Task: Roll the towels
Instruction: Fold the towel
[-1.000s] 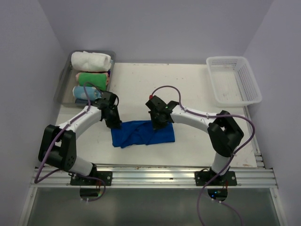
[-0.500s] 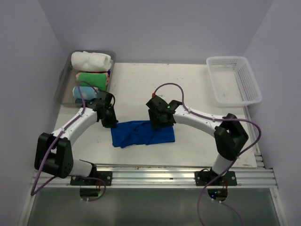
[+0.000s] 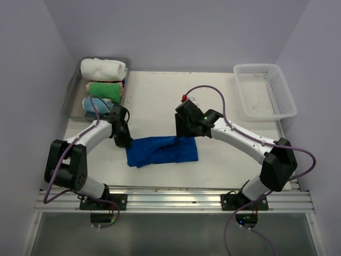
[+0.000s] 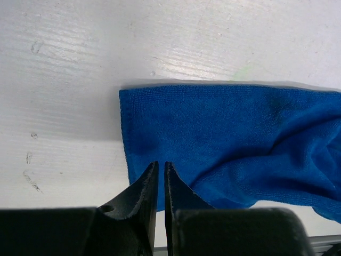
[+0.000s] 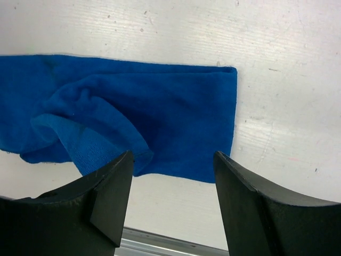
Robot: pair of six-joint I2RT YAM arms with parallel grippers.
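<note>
While the blue towel (image 3: 162,151) lies near the front of the table (image 3: 160,96) as a long folded strip w/ a loose rumple mid-way, no roll is begun. L gripper (image 4: 161,164) is all but shut, tips at the strip's left end; can't tell if cloth is nipped. R gripper (image 5: 173,160) gapes wide over the right end, holding nothing. White towel (image 3: 104,68) sits rolled in the far-left tray (image 3: 72,93). Step, I'd judge: flattening before rolling. Next needs the rumple smoothed, then one end pinched & turned over evenly.

Blue towel (image 3: 162,151): matt terry cloth; table (image 3: 160,96): scuffed matt white surface.
</note>
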